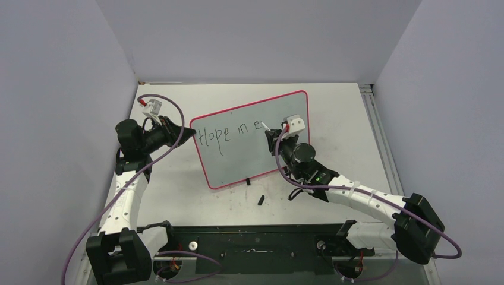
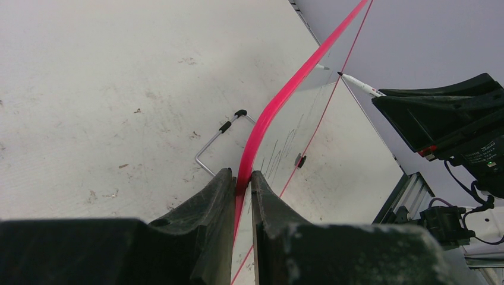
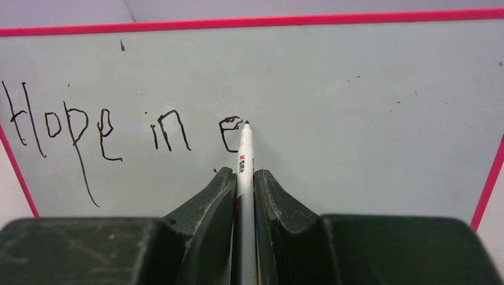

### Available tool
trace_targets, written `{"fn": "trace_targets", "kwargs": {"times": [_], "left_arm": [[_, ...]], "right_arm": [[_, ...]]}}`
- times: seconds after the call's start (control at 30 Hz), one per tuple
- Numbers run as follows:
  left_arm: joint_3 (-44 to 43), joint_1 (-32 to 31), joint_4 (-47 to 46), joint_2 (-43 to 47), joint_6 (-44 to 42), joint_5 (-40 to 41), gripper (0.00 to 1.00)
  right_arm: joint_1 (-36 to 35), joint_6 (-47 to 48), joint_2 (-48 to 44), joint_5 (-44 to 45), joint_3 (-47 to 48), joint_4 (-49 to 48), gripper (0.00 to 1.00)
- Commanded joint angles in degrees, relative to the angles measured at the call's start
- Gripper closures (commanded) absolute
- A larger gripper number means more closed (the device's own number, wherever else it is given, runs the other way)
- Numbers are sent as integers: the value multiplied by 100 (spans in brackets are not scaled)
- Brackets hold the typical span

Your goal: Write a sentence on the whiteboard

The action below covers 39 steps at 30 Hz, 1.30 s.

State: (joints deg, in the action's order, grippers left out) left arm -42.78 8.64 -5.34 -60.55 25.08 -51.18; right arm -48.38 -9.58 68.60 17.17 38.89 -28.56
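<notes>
The big pale grey whiteboard with round corners and a thin pink-red rim (image 3: pixel 368 130) stands tipped up in the middle of the white table (image 1: pixel 339 136), a bit nearer the far edge than the near edge. The black handwritten sentence (image 3: pixel 106 133) reads only "Hope in e" so far, in thin leaning letters. The first two words are done, and the third has just one letter. I think less than half is written, and "very breath" is left to do. The right gripper (image 3: pixel 244 173) is squeezed tight around a thin white marker pen (image 3: pixel 244 148). The pen's black tip sits right at the top of the "e", but I cannot tell if it touches the board. The left gripper (image 2: pixel 241 175) pinches the rim on the side of the board near the table's left edge, to hold it steady. The board is bare to the right of the "e", and nothing stands in the pen's way there. It may be a tight fit for the two long words before the rim. A bent thin metal wire stand (image 2: pixel 217 139) sits behind the board. A small black cap-like piece (image 1: pixel 261 199) lies on the table between the board and the near edge, out of the way.
</notes>
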Motion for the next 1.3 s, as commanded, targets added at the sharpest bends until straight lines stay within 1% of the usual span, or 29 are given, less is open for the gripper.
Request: {"fn": "trace_targets", "kwargs": {"times": [0.0, 0.4, 0.93, 1.27], "left_arm": [[-160, -28, -2, 26, -12, -51, 88], [-160, -33, -2, 28, -12, -58, 88], [-159, -47, -13, 42, -3, -67, 88], [-158, -47, -2, 30, -17, -59, 88]], "right_arm": [[72, 59, 87, 94, 224, -429, 95], [110, 41, 185, 76, 192, -408, 95], [102, -341, -288, 270, -414, 168, 95], [110, -155, -185, 269, -148, 73, 95]]}}
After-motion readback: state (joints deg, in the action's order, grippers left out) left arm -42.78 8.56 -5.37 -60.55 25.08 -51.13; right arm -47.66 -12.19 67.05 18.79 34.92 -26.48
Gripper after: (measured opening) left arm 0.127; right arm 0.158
